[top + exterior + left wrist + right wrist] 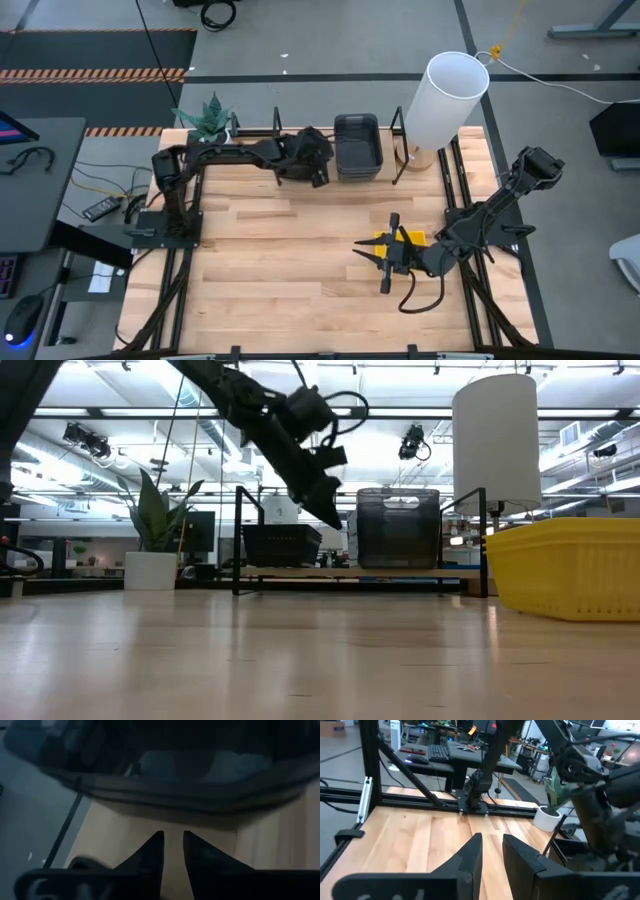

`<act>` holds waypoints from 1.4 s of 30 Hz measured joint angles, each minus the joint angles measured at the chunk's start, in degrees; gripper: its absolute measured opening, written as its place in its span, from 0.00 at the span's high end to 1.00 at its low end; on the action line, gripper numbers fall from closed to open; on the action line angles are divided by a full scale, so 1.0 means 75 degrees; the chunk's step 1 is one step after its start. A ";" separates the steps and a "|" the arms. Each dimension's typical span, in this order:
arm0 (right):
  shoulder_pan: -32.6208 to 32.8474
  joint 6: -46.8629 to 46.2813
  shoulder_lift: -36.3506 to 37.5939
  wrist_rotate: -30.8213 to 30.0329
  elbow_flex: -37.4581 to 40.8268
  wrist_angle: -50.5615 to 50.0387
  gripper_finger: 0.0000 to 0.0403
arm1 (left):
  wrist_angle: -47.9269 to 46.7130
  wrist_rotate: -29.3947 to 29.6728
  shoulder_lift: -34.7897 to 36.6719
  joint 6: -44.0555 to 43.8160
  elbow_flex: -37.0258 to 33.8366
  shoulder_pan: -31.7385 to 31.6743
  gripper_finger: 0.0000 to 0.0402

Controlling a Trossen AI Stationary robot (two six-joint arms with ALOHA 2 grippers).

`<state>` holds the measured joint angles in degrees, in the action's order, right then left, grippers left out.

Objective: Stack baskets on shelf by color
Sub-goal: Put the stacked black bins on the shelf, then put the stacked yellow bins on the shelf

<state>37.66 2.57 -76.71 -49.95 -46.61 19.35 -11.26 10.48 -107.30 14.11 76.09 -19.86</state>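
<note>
The wide wooden table (pixel 300 250) takes up most of the scene, with the narrow shelf (pixel 420 160) running along its far edge between black uprights. A tall white cylinder (pixel 445 100) stands at the shelf's right end, and a potted plant (pixel 212 120) sits off the left end.

On the shelf, near the middle, is a stack of dark grey baskets (pixel 357 145), and just left of it a black slatted basket (pixel 282 544), partly covered from above by the left arm. A yellow basket (pixel 402 243) lies on the table toward the right side, well apart from the shelf.

The left gripper (pixel 316 170) hangs over the shelf right beside the grey stack, above the black basket. Its fingers (pixel 155 851) are close together with a narrow gap showing between them, and nothing is caught there.

The right gripper (pixel 372 253) is high over the table, just beside the yellow basket. Its fingers (pixel 472 851) also stand a little apart, holding nothing, with bare wood in the gap.
</note>
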 joint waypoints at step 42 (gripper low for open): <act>0.0689 0.0886 -0.0005 -0.1285 -0.0003 0.0058 0.80 | 0.2532 -0.0650 -0.0363 0.1626 0.0000 -0.0019 0.92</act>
<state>42.83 9.22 -76.75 -59.59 -46.63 19.79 7.73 5.61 -110.02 26.30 76.09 -20.00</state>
